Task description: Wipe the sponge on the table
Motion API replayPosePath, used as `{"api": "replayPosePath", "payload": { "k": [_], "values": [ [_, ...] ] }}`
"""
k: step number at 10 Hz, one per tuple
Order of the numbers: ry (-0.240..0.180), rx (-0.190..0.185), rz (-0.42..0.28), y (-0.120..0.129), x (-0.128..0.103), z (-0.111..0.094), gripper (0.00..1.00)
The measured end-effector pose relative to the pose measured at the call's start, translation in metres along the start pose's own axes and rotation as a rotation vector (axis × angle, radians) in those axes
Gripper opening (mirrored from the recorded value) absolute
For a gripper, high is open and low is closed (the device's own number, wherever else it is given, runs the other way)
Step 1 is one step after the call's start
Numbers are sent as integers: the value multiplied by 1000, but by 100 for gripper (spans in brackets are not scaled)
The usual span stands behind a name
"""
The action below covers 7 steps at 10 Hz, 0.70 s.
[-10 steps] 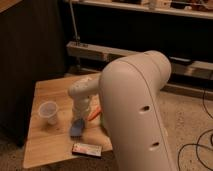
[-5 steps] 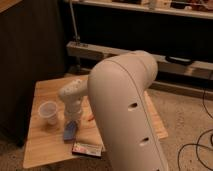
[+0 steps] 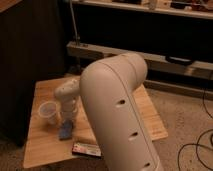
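I count one tabletop (image 3: 42,147) of light wood. On it there is one sponge (image 3: 65,132), one clear plastic cup (image 3: 48,111) and one flat dark-and-white box (image 3: 86,148). I have one arm (image 3: 120,110), and its thick white segment fills the middle of the view and hides part of the wood behind it.

My gripper (image 3: 67,124) points down at the left-middle of the tabletop and meets the top of the sponge. The wrist above it rises toward the elbow. I cannot tell whether my jaws are clenched on the sponge or only pressed onto it, because where they meet the blue block is not clear enough to read.

The sponge is light blue. It lies on the wood just right of the cup and just behind the box, which sits near the front edge. It is close to both, but I cannot say that it touches either.

Since half a second ago, the sponge and my gripper have slid together a little to the left, toward the cup. Over the full second, they have also come nearer the front edge. The big arm segment has swung left as well. The cup and the box have stayed where they were.
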Motion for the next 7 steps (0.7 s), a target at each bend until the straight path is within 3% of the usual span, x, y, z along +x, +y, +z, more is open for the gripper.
{"api": "replayPosePath", "payload": {
  "k": [3,7],
  "values": [
    [4,10,-7,12,-14,6,3],
    [-16,16,21,12,-54,1,3]
  ]
}}
